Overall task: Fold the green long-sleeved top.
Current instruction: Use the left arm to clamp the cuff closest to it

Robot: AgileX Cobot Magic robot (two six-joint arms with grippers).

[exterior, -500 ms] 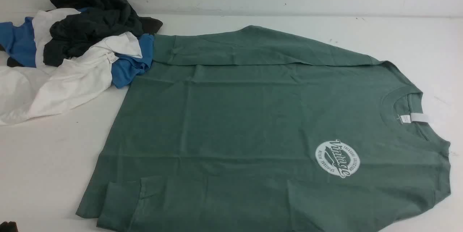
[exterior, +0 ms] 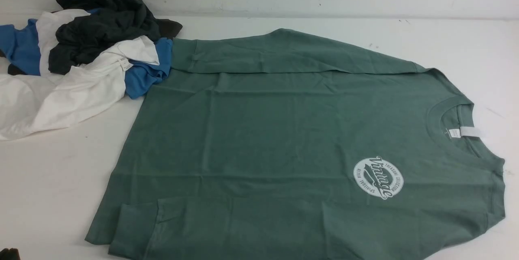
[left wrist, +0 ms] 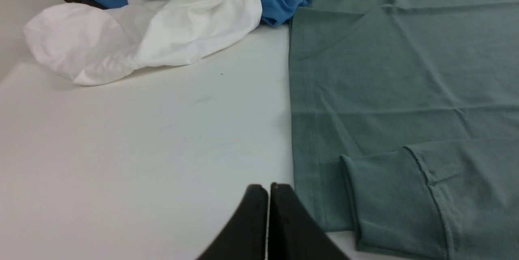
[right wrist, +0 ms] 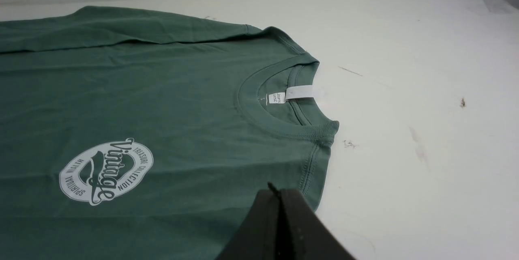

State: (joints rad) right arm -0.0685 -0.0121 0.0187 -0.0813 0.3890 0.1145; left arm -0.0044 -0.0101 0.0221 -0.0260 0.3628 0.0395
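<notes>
Front view, top: The green top is laid flat and logo side up on the counter, with the collar turned to the right and the hem to the left.
Front view, sleeves: Both sleeves are seen folded in over the body, one along the far edge and one along the near edge.
Front view, pile: A heap of other clothes is bunched at the far left, its blue piece touching the far hem corner.
Left wrist view, fingers: The left fingers are pressed together with nothing held, over bare counter just beside the near hem corner.
Left wrist view, cuff: The near sleeve's cuff is laid next to that corner.
Right wrist view, fingers: The right fingers are closed and empty, above the near shoulder beside the collar.
Handling: The cloth is judged soft, light and limp. Sagging and dragging are expected, breakage is not.
Hold: A pinch through every layer is advised at the hem corner and at the shoulder seam, so the tucked sleeve is carried along.
</notes>
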